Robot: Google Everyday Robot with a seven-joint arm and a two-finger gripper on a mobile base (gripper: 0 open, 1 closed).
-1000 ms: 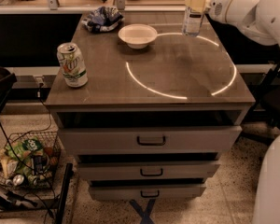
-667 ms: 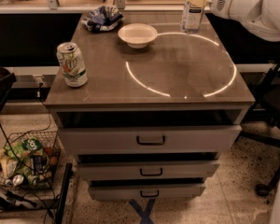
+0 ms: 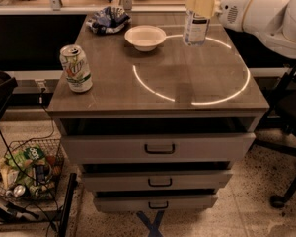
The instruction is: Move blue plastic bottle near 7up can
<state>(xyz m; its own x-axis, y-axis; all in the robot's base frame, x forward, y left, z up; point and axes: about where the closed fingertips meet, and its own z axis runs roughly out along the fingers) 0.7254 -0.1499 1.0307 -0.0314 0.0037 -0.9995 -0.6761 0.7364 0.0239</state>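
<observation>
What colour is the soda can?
The can is white and green, camera view; the gripper is at the bottle.

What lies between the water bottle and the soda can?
A white bowl, seen in the camera view; the tool sits at the bottle's upper body.

Smooth glossy white plastic arm (image 3: 266, 16): rounded, bulbous shell that widens toward the right edge, with darker seams between segments. The wrist end has a round patch of small dark dots, like a grille. Pale cream-yellow blocky claw (image 3: 199, 5), above the far right corner of the brown wood-grain bench (image 3: 158, 78).
</observation>
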